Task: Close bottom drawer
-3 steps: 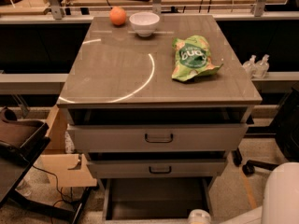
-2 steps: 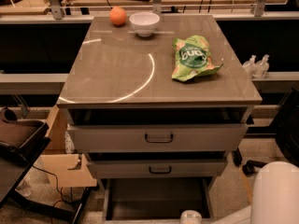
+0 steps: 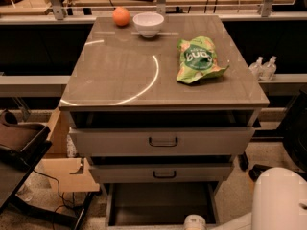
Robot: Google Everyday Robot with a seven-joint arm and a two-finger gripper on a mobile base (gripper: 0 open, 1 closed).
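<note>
**Bottom drawer open, gripper at its front**

The bottom drawer [image 3: 158, 202] stands pulled out at the foot of the cabinet [image 3: 120, 80], dark tray showing, its width running left to right and its travel straight back. The gripper [image 3: 194, 222] sits at the lower frame edge, right of the drawer's middle, with the drawer directly beyond it. Whether it is open or closed does not show. The arm [image 3: 280, 198] reaches in low from the right.
</note>
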